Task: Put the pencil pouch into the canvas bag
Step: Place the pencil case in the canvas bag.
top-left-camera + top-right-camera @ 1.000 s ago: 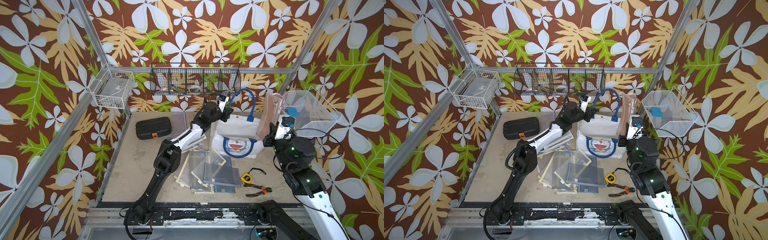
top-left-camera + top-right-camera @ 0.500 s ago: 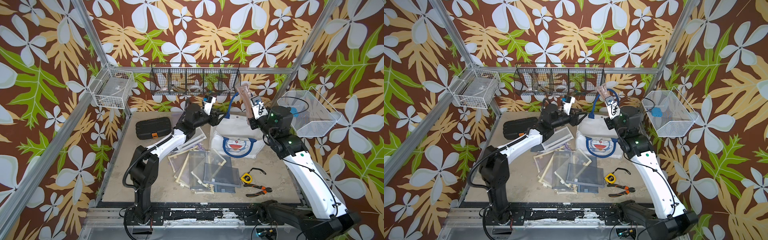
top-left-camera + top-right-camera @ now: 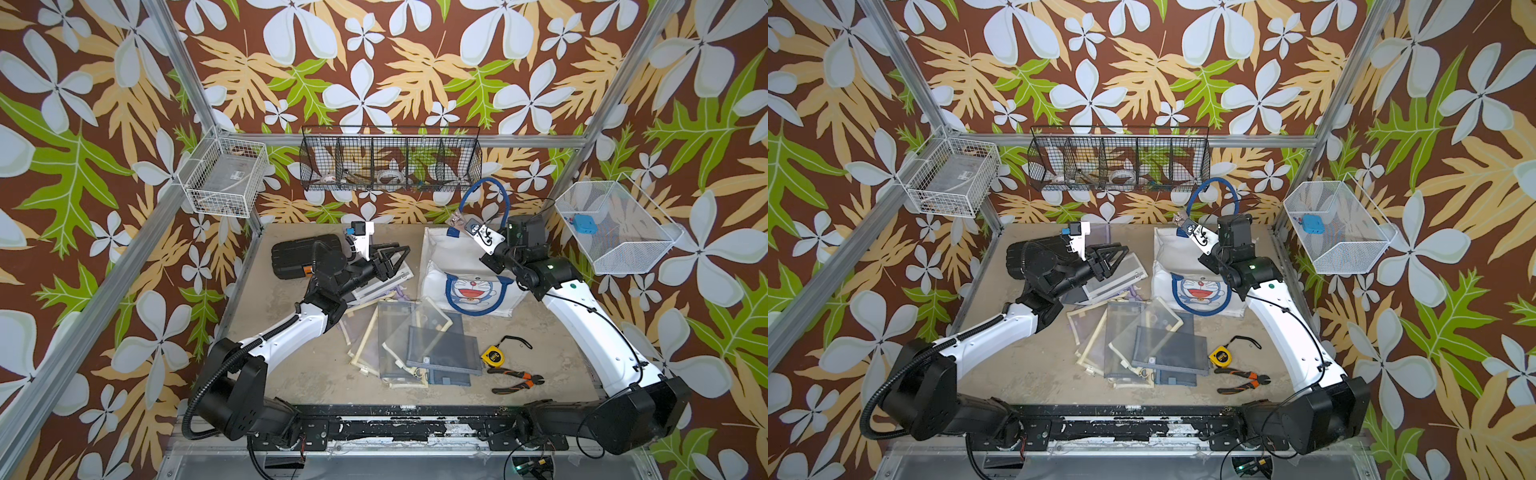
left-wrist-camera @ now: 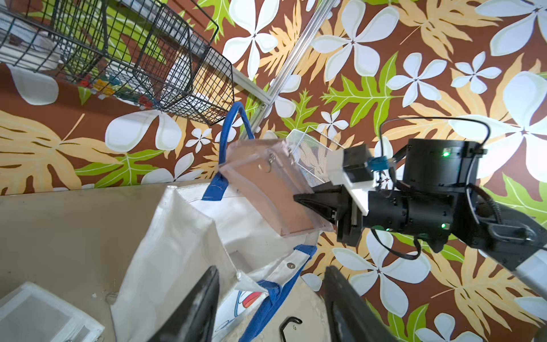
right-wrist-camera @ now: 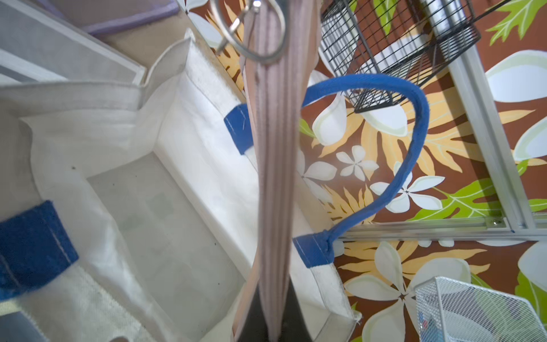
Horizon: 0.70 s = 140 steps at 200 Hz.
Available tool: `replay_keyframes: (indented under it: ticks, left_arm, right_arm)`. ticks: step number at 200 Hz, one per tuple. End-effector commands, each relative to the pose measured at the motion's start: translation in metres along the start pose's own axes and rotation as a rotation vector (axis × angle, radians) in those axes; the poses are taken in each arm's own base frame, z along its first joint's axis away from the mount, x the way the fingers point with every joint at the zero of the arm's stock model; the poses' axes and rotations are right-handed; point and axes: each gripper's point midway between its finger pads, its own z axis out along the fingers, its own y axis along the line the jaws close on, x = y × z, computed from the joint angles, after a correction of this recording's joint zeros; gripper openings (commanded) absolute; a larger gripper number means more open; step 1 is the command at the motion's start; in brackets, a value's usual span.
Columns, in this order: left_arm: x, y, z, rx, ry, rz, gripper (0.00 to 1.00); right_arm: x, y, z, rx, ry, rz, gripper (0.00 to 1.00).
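Left wrist view showed the pouch [image 4: 260, 183], a flat, probably light and slick pink sleeve holding its shape, pinched at one end by the right gripper [image 4: 305, 202] above the open bag [image 4: 177, 237]; the left gripper [image 4: 270, 269] stood spread, empty, beside the bag.

A dusty beige tabletop [image 3: 291, 365] carries a white canvas tote bag with blue handles and a cartoon face [image 3: 469, 286], sitting open toward the far right. A black plastic case [image 3: 291, 259] lies at the far left, a loose pile of mesh zip pouches [image 3: 415, 345] in the middle, with a yellow tape measure [image 3: 493, 356] and orange-handled pliers [image 3: 517, 380] just beside it
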Motion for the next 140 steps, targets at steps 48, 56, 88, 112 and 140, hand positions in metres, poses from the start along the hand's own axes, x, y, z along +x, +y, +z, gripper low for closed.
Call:
replay_keyframes:
  ticks: [48, 56, 88, 112, 140]
  left_arm:
    - [0.010, 0.005, -0.001, -0.045, 0.005, -0.075, 0.71]
    - [0.012, 0.009, -0.001, -0.064, 0.010, -0.077, 0.70]
    - [0.015, 0.015, -0.001, -0.089, 0.015, -0.082, 0.70]
    - [0.018, 0.015, 0.001, -0.086, 0.022, -0.087, 0.70]
    - [0.022, 0.017, 0.002, -0.083, 0.034, -0.092, 0.70]
  right_arm:
    - [0.052, 0.018, 0.019, 0.006, 0.212, -0.046, 0.06]
    - [0.054, 0.020, 0.018, 0.003, 0.210, -0.051, 0.06]
    - [0.043, 0.021, 0.004, -0.003, 0.136, -0.050, 0.02]
    - [0.044, 0.029, 0.001, -0.030, 0.122, -0.080, 0.04]
    - [0.038, 0.046, 0.003, -0.096, 0.086, -0.096, 0.11]
